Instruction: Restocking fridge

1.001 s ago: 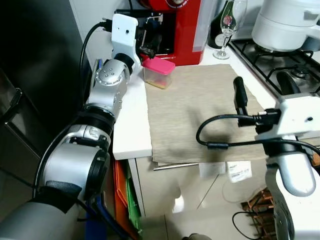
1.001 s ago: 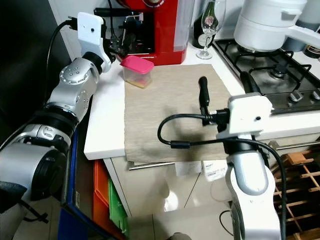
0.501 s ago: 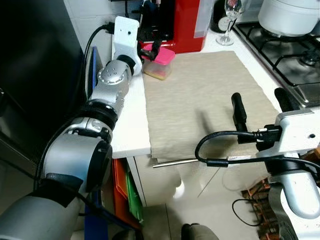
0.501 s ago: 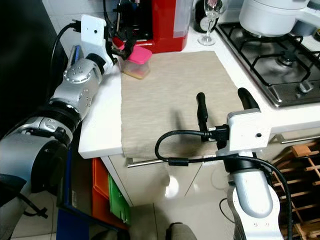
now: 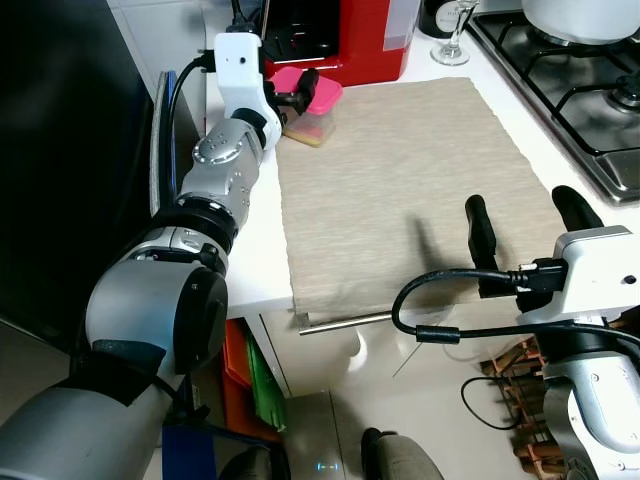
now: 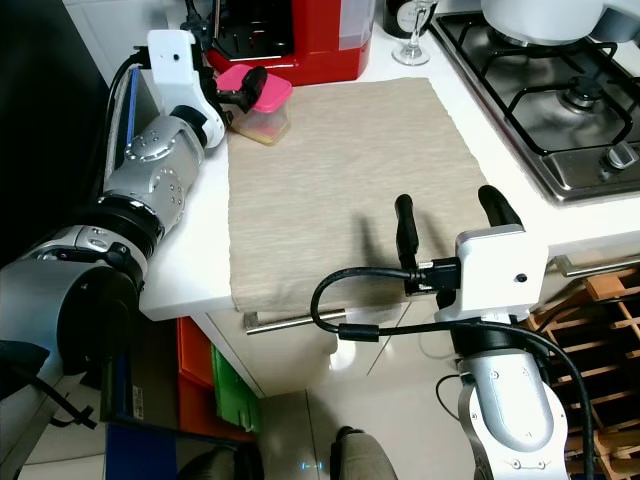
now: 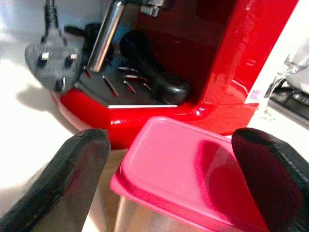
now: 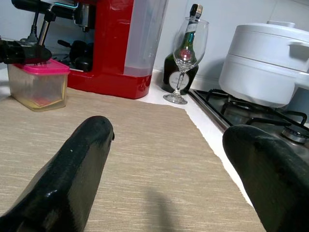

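Note:
A clear container with a pink lid (image 5: 318,100) stands on the white counter at the back left corner of a beige cloth (image 5: 390,190), just before a red coffee machine (image 5: 350,35). My left gripper (image 5: 298,90) is open at the container, one finger to each side of the pink lid (image 7: 193,169), neither clearly touching it. My right gripper (image 6: 450,215) is open and holds nothing, hovering over the front right part of the cloth. The container (image 8: 36,82) stands far ahead of it.
A dark fridge front (image 5: 60,150) rises at my left. A wine glass (image 8: 186,58) and a dark bottle (image 8: 189,34) stand behind the cloth. A gas hob (image 5: 590,70) with a white pot (image 8: 268,63) is on the right. Coloured crates (image 6: 215,390) sit under the counter.
The camera has come lower and tilted down, so the counter sits higher in view. My left gripper stays at the pink-lidded container. My right gripper now hovers lower over the cloth.

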Controlling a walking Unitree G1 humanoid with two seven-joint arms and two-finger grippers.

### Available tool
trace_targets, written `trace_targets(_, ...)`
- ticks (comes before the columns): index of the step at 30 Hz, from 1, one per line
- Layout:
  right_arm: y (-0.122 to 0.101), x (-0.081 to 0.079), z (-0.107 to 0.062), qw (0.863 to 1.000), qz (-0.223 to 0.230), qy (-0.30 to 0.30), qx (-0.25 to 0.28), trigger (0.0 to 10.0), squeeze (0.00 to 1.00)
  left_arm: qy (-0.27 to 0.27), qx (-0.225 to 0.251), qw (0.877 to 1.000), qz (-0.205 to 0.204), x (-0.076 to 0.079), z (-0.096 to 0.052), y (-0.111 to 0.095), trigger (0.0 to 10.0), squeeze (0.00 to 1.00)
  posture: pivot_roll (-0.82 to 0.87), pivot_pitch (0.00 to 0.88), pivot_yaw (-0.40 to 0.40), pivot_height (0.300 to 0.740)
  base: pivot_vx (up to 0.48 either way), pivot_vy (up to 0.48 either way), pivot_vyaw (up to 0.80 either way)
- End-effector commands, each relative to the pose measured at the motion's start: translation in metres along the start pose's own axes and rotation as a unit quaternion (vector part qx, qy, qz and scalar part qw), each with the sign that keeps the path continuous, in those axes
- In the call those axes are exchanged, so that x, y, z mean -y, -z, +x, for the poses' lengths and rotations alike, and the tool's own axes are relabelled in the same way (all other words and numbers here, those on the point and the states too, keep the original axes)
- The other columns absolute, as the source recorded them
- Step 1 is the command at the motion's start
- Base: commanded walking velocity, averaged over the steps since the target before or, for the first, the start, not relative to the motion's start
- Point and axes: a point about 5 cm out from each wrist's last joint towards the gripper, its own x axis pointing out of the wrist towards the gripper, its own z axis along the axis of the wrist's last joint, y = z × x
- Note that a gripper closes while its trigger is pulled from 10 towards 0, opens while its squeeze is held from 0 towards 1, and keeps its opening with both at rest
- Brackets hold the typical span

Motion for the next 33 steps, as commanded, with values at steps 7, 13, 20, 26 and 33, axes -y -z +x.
trace_targets(7, -0.003, 0.0, 0.004, 1.0, -0.001, 0.001, 0.004, 10.0, 0.0, 0.024, -0.013, 0.996, -0.084, 0.003, 0.002, -0.003, 10.0, 0.0, -0.33, 0.166, 0.055, 0.74, 0.0, 0.0, 0.0)
trace_targets(13, -0.003, 0.002, 0.008, 1.0, -0.004, 0.001, 0.009, 10.0, 0.0, 0.055, -0.012, 0.993, -0.1, 0.005, 0.003, -0.007, 10.0, 0.0, -0.32, 0.148, 0.053, 0.74, 0.0, 0.0, 0.0)
trace_targets(20, -0.003, 0.003, 0.013, 1.0, -0.007, 0.001, 0.017, 10.0, 0.0, 0.102, 0.004, 0.989, -0.107, 0.011, 0.003, -0.016, 10.0, 0.0, -0.31, 0.125, 0.053, 0.74, 0.0, 0.0, 0.0)
trace_targets(26, -0.002, 0.003, 0.016, 1.0, -0.006, 0.0, 0.021, 10.0, 0.0, 0.148, 0.009, 0.983, -0.105, 0.015, 0.001, -0.018, 10.0, 0.0, -0.3, 0.111, 0.055, 0.74, 0.0, 0.0, 0.0)
trace_targets(33, 0.0, 0.005, 0.017, 1.0, -0.007, 0.0, 0.022, 10.0, 0.0, 0.22, -0.026, 0.969, -0.106, 0.019, -0.02, -0.004, 10.0, 0.0, -0.28, 0.098, 0.054, 0.74, 0.0, 0.0, 0.0)
